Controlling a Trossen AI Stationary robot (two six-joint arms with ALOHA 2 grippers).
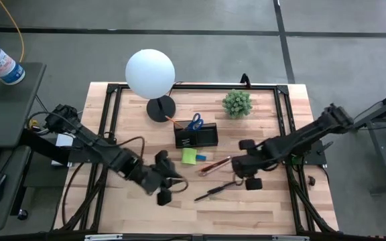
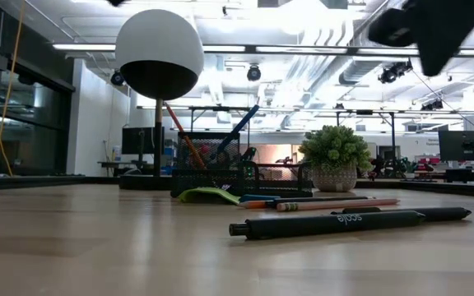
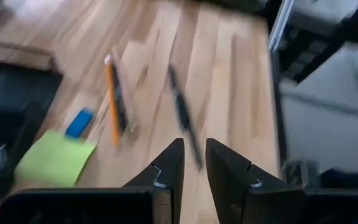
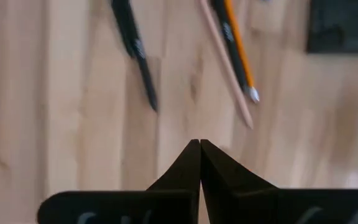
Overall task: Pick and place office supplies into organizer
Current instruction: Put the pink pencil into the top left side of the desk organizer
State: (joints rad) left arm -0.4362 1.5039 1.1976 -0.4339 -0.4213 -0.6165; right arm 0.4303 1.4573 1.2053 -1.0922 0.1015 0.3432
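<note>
Organizer (image 1: 196, 136) is a dark mesh box, mid-table, just in front of the globe lamp's (image 1: 151, 73) round black base. Blue-handled scissors (image 1: 194, 122) and an orange pencil (image 1: 175, 121) stand in it, tilted, handles up; in the low view they lean apart above the mesh.

Lime-green sticky-note pad (image 1: 189, 156) lies flat just beside the organizer's front edge, with a small blue block (image 1: 201, 157) touching or nearly touching its right side. Right of those, a cluster of an orange pencil, a dark pen and a plain wood pencil (image 1: 214, 166) lies diagonal on the wood. A separate black pen (image 1: 214, 191) lies nearer the front edge, also diagonal; the low view shows white lettering on its barrel.

Left gripper (image 1: 168, 175) sits high over the table, left of the sticky pad, arm stretched in from the left side; jaws narrowly parted, nothing between them, pointing toward the pens in its wrist view.

Right gripper (image 1: 236, 167) reaches in from the right, arm bent, tips just by the end of the pencil cluster and above the black pen; jaws pressed together, empty.

Small potted plant (image 1: 236, 103) stands behind the organizer to its right.
</note>
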